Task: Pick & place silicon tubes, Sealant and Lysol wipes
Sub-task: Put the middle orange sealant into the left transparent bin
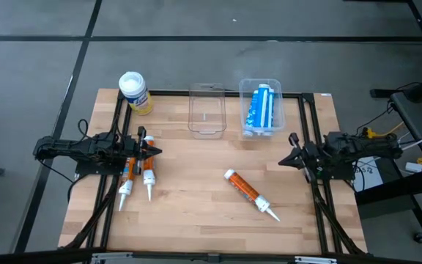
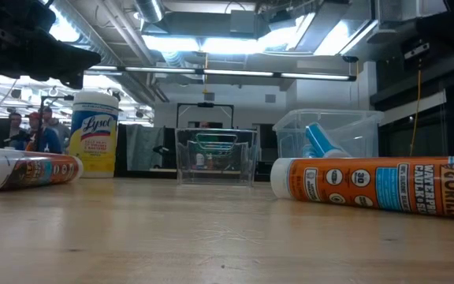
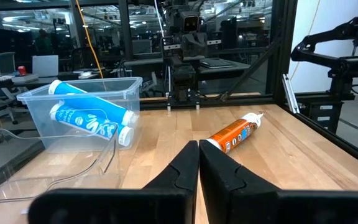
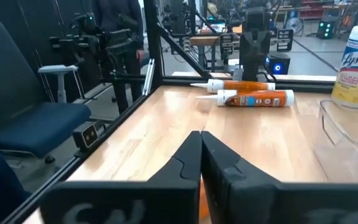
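Note:
The Lysol wipes canister (image 1: pixel 134 92), yellow label and white lid, stands upright at the table's far left corner; it also shows in the low view (image 2: pixel 93 132). Two orange sealant tubes (image 1: pixel 138 176) lie side by side at the left, under my left gripper (image 1: pixel 154 152), which is shut and empty above them. A third orange tube (image 1: pixel 250 195) lies in the middle right of the table. Two blue-and-white tubes (image 1: pixel 261 108) lie in a clear bin (image 1: pixel 261 128). My right gripper (image 1: pixel 285 160) is shut and empty at the right.
An empty clear bin (image 1: pixel 208 110) stands at the far middle, beside the bin with the blue tubes. Black frame rails (image 1: pixel 310 147) run along the table's left and right sides. Bare wood lies between the two grippers and toward the near edge.

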Robot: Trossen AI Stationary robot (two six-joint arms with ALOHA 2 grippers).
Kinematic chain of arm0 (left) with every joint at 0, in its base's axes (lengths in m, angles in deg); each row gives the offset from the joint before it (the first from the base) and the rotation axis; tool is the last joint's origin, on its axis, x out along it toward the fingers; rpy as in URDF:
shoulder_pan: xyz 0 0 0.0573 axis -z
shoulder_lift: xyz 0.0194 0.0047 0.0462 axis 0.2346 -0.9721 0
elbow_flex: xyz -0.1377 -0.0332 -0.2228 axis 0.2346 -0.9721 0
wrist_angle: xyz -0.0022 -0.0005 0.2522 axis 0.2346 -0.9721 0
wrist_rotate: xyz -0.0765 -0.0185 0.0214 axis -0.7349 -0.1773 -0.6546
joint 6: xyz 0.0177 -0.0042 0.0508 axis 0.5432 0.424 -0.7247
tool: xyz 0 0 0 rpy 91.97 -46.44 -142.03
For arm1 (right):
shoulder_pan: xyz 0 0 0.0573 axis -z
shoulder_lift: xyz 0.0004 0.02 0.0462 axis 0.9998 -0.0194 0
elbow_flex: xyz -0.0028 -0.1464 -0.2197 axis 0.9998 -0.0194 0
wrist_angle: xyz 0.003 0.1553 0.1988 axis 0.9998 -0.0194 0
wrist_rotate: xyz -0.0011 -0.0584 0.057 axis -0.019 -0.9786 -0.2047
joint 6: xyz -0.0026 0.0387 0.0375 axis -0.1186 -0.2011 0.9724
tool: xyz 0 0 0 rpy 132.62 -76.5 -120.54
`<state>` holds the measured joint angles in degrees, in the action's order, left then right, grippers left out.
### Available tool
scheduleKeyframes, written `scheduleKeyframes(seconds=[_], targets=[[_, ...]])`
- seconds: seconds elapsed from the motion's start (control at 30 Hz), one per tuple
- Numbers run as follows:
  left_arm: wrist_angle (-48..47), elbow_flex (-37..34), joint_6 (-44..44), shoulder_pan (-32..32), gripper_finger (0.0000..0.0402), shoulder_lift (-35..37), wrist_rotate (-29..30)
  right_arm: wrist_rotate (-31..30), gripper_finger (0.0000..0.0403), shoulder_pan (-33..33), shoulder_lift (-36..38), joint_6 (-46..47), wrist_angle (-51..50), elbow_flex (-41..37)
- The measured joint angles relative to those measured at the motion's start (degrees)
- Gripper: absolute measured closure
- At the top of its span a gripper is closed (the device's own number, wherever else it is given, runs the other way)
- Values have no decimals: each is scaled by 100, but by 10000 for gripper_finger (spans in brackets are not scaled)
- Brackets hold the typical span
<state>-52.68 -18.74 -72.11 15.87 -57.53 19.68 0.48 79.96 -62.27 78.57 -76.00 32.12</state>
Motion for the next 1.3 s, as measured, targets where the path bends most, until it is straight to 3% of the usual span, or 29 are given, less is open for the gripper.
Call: scheduleKeyframes(seconds=[0.17, 0.47, 0.83, 1.07, 1.3], targets=[[0, 0, 0, 0, 389, 0, 0, -18, 397, 0, 250, -4, -392, 0], [-1, 0, 1, 0, 392, 0, 0, -731, 393, 2, 443, 3, -503, 0], [0, 0, 1, 0, 391, -1, 0, -831, 396, 2, 590, 4, -495, -32], [0, 0, 0, 0, 393, 0, 0, -1005, 396, 2, 586, 24, 925, -693], [-1, 0, 0, 0, 390, -1, 0, -949, 397, 2, 586, 31, 1685, -1154]])
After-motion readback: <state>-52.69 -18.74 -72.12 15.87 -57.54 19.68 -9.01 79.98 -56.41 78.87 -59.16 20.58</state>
